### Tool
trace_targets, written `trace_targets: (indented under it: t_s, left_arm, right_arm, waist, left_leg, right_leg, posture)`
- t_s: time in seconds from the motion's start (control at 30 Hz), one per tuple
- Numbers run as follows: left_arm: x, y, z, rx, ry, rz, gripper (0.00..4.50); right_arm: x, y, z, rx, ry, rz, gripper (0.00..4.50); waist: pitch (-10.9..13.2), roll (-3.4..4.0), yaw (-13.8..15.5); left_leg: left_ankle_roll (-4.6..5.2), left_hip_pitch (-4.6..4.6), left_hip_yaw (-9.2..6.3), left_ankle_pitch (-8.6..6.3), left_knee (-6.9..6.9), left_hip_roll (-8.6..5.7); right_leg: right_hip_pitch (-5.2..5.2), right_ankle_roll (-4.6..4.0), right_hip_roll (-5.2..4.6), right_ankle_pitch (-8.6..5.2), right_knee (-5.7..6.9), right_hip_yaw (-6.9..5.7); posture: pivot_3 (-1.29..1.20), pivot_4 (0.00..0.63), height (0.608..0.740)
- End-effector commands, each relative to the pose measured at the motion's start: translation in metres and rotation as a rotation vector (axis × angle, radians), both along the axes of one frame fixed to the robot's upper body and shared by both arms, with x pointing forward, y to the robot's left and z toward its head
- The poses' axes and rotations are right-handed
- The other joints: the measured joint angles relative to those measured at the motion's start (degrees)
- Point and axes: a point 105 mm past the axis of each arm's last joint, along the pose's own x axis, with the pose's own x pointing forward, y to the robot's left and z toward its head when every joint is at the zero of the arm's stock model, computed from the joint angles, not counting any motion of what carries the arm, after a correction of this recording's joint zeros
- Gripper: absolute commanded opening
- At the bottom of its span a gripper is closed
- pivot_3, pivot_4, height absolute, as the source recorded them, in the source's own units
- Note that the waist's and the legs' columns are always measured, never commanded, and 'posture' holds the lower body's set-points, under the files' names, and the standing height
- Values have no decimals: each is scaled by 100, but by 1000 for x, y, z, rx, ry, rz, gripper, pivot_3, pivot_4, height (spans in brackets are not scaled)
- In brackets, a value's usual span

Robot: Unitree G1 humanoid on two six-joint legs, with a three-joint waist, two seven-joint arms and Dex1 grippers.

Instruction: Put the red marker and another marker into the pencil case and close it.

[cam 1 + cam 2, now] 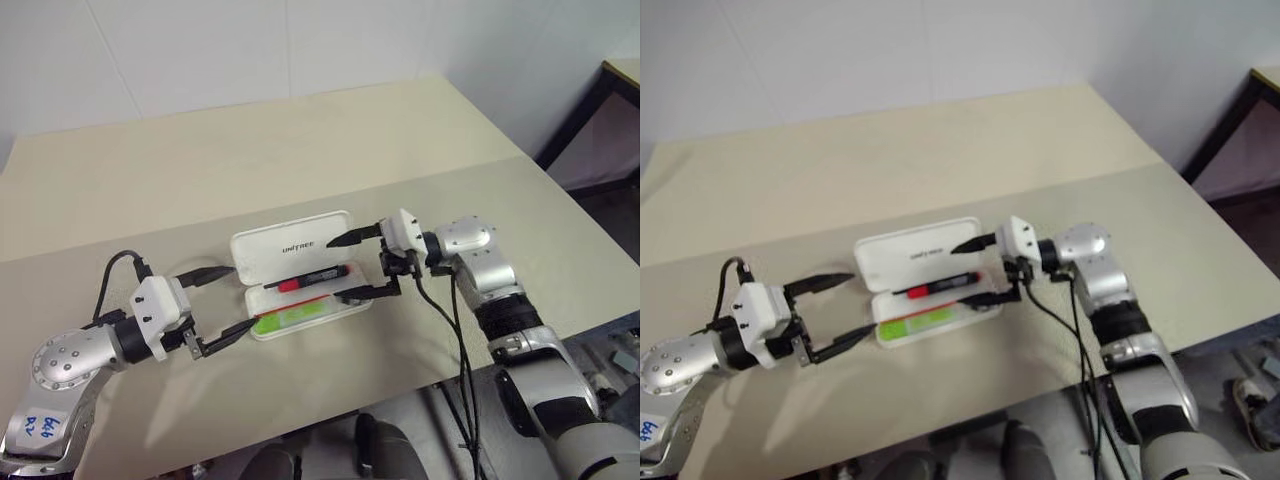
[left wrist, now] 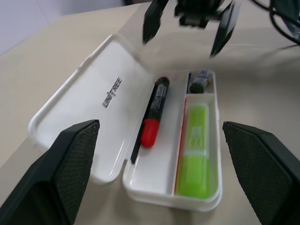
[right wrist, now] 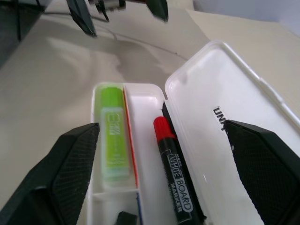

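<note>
The white pencil case lies open on the beige table, its lid flat toward the far side. In the tray, the red marker rests along the hinge side. The lime-green marker lies in the front compartment. My right gripper hovers at the case's right end, open, with nothing between its fingers. My left gripper stands open just left of the case, pointing at it and holding nothing. In the left wrist view the red marker and the green marker lie side by side.
A small grey-black stub sits in the case's small end compartment. Black cables hang from my right arm over the table's front edge. A dark-framed table stands at the far right. The beige table stretches behind the case.
</note>
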Motion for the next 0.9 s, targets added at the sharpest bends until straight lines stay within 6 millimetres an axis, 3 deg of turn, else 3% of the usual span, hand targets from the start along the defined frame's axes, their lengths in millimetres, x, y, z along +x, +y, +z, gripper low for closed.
trace_targets:
  t_s: [0.03,0.4,0.5,0.87,0.9]
  left_arm:
    - [4,3,8,18,-35,-22,4500]
    - [29,16,12,-7,-54,-38,4500]
    - [32,12,12,-46,-65,-61,3934]
    - [33,4,15,-70,-110,-62,155]
    - [35,5,18,-78,-129,-43,44]
  right_arm:
    - [-11,-19,16,37,0,-12,4463]
    - [-5,-82,17,13,-33,-276,4463]
    - [-7,-94,12,15,-49,-338,4500]
    - [-3,-95,8,16,-89,-399,4500]
    - [-2,-95,7,16,-92,-401,4500]
  waist:
    - [0,1,6]
    - [0,-1,-10]
    - [-1,-3,-2]
    - [-2,-4,-9]
    - [-3,-5,1]
  left_leg:
    - [2,1,-1,-1,0,-5]
    - [10,1,8,-5,5,-11]
    - [10,0,8,-5,8,-11]
    - [10,2,18,-5,12,-8]
    - [9,2,17,-5,13,-8]
  right_leg:
    - [0,0,-3,0,1,0]
    - [-1,0,-11,0,-3,-5]
    - [0,0,-12,0,-3,-9]
    - [0,2,-11,1,-4,-8]
    - [0,2,-11,1,-4,-9]
  posture:
    - [0,150,740]
    - [0,150,740]
    - [0,150,740]
    - [0,150,740]
    - [0,150,740]
